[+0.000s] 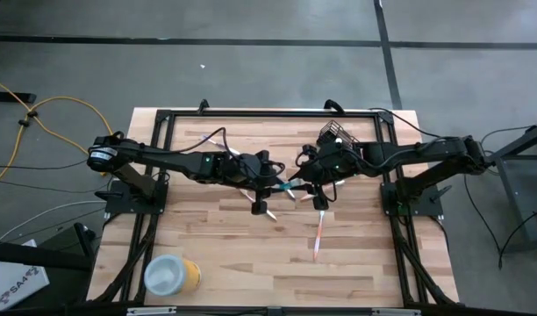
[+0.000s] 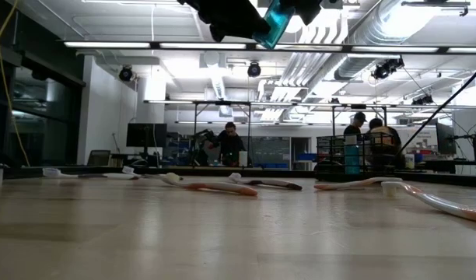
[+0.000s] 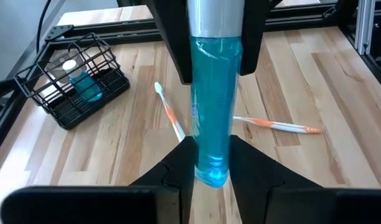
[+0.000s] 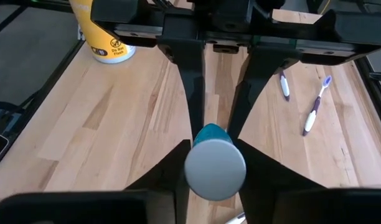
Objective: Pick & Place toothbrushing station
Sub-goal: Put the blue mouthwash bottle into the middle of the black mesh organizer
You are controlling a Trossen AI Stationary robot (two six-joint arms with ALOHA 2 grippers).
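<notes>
Toothbrushes lie closest in the low view, four or five pale streaks on the table; their heads blur together, so the count is uncertain. From overhead only one, an orange-and-white toothbrush at lower centre, reads cleanly; the rest hide under the arms. Mid-frame, the left end effector and the right end effector both close on one blue tube, lifted above the table, each at an opposite end. A second blue tube stands in the black wire holder, upper centre-right overhead. One yellow cylinder lies lower left, inside the frame.
</notes>
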